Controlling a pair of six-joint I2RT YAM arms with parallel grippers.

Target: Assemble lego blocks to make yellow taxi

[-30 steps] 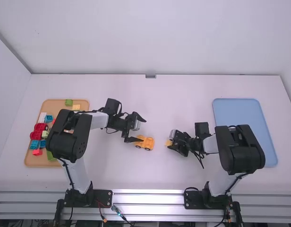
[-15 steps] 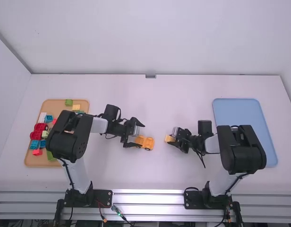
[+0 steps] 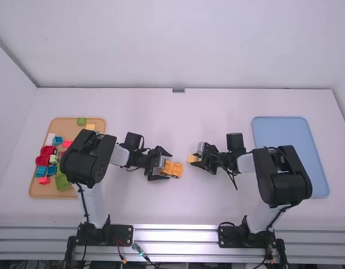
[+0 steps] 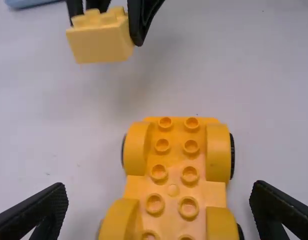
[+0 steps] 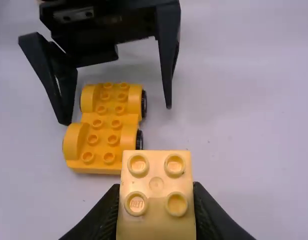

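The left claw (image 4: 159, 190) gaped around the base (image 3: 172, 168), apparently without contact. Near the base, the right claw (image 5: 156, 192) clamped the block (image 5: 156, 220). Unheld, the base could have skidded when pressed.

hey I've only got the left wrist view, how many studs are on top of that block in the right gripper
Observer: Four, in two rows of two. The right wrist view shows the whole top of the block, pinched in the right gripper.
Operator: okay and where are the spare blocks
Observer: In the high view, the spare blocks lie in a tan tray at the far left of the picture.
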